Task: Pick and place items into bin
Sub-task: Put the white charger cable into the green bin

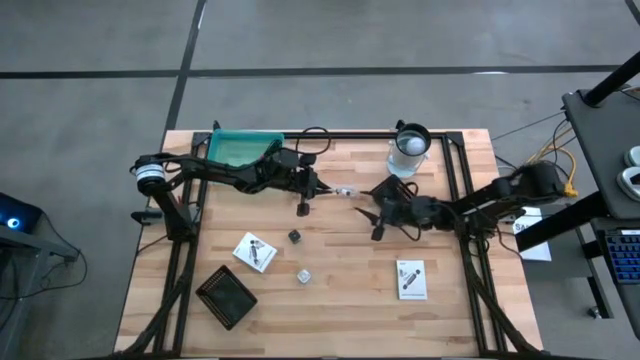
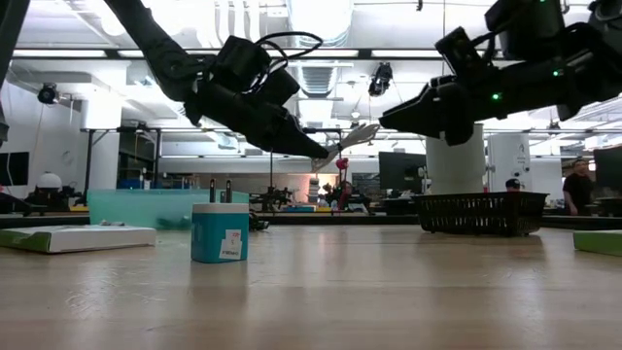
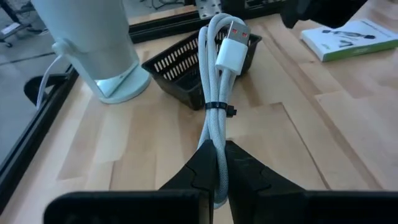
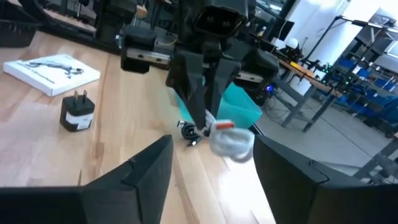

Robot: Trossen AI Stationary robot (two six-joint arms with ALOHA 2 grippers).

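A bundled white USB cable (image 3: pixel 214 93) is clamped in the left gripper (image 3: pixel 217 163), raised above the counter (image 1: pixel 340 270). Its free end lies just short of the spread fingers of the right gripper (image 4: pixel 211 155), ungripped.

The dark left arm reached from the table's left edge toward the middle, raised above the surface, its left gripper (image 1: pixel 322 188) shut with the two black fingers (image 3: pixel 205 163) pressed together around what it held. The dark right arm came in from the right edge, also raised; its right gripper (image 1: pixel 372 206) faced the left one, fingers (image 4: pixel 146 165) spread partly apart.
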